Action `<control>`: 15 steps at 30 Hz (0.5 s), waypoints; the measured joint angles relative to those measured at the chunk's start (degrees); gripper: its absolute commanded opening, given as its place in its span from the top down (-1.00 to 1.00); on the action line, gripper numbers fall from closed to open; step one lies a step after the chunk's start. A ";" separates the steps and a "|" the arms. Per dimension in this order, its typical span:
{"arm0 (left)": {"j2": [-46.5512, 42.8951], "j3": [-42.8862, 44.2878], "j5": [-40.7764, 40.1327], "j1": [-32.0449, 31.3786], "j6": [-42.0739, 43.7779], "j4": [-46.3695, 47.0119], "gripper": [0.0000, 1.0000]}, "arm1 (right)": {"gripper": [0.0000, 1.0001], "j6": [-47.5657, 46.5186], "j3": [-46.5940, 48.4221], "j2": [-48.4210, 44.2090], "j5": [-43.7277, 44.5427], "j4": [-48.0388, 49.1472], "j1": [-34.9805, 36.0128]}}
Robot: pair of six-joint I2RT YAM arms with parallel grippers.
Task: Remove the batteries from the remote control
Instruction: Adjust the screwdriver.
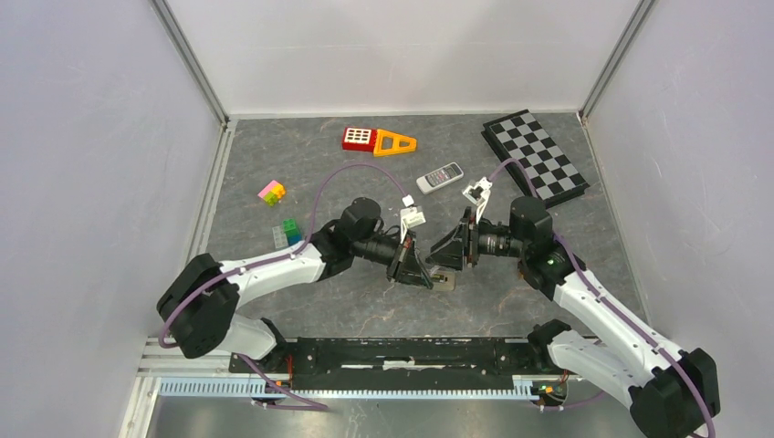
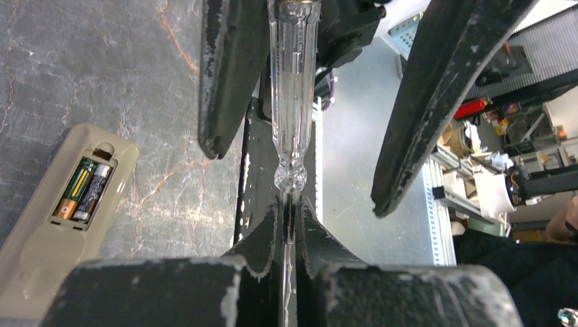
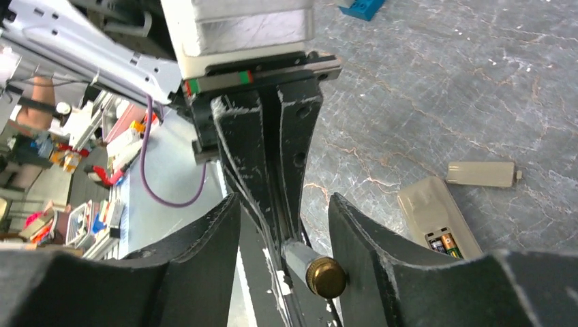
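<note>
Left wrist: batteries (image 2: 83,191) inside remote (image 2: 34,252) compartment.

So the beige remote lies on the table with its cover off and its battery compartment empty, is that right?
Not quite: the left wrist view shows two batteries sitting in the beige remote. It does lie on the table with its cover off.
</note>
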 measured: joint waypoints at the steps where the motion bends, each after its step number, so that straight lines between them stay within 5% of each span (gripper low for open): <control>1: 0.00 1.09 1.11 0.61 2.08 -3.39 0.96 | -0.10 -1.29 0.00 0.04 -1.70 -0.07 -0.42; 8: -0.33 8.94 4.00 2.86 15.91 -25.33 0.96 | 0.12 -9.53 0.44 0.31 -7.28 -4.04 -2.89; 15: 0.48 12.24 6.69 3.06 21.51 -34.53 0.96 | 0.08 -15.54 2.05 1.57 -8.61 -10.54 -2.89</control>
